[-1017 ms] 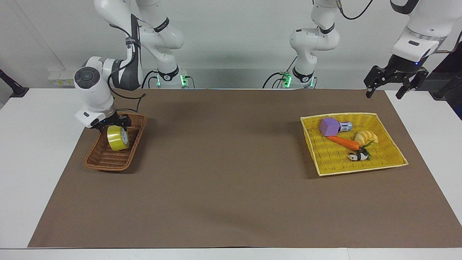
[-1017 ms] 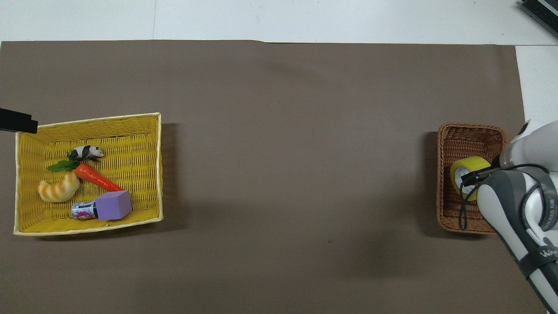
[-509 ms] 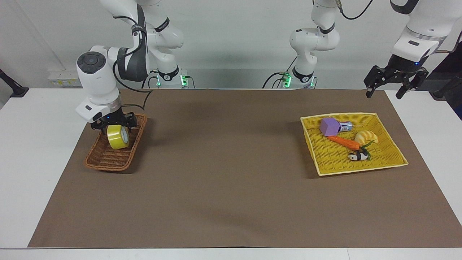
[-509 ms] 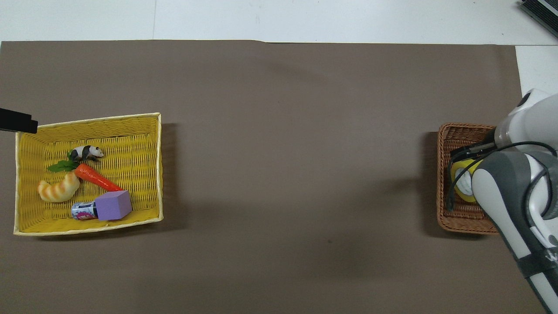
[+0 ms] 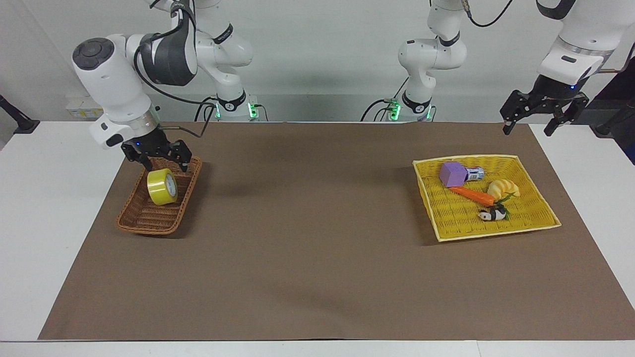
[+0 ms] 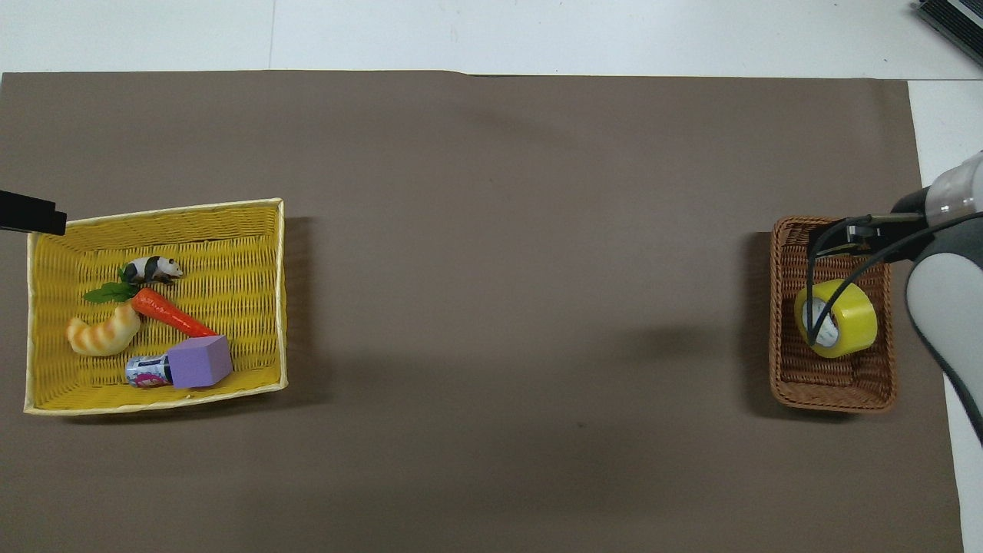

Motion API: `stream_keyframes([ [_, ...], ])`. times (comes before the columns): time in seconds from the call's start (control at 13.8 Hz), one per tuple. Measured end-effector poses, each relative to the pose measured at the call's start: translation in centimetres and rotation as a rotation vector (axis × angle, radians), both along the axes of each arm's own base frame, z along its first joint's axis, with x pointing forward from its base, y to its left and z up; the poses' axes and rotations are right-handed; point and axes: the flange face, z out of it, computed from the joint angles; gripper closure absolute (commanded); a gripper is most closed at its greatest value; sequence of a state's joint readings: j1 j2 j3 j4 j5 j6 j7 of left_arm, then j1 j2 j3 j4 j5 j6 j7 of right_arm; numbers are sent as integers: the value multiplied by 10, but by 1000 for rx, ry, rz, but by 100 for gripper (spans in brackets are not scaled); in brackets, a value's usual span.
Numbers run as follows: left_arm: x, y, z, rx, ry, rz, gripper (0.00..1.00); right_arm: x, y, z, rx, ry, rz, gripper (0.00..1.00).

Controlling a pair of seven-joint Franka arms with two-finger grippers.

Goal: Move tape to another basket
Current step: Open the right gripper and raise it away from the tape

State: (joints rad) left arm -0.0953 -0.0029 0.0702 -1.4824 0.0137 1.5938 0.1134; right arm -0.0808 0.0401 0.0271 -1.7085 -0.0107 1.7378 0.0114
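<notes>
Tape (image 5: pixel 162 186) on its rim in wicker basket (image 5: pixel 144 218), just below my empty, spread right claw (image 5: pixel 158 159); I lift and move sideways. Left claw (image 5: pixel 543 113) spread, waiting.

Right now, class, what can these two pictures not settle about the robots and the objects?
- Overhead view: the left gripper is cut off by the edge.
- Facing view: the small printed can is partly hidden by the purple foam block; its label is too small to read.
- Overhead view: a dangling cable crosses the yellow tape roll.
</notes>
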Motion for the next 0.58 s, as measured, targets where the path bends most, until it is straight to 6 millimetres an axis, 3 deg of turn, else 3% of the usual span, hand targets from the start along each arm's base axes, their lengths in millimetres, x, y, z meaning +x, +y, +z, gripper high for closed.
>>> stream_keyframes([
  [0.29, 0, 0, 0, 0, 0, 0, 0, -14, 1, 54, 6, 57, -3, 0],
  [0.58, 0, 0, 0, 0, 0, 0, 0, -13, 1, 55, 6, 56, -3, 0],
])
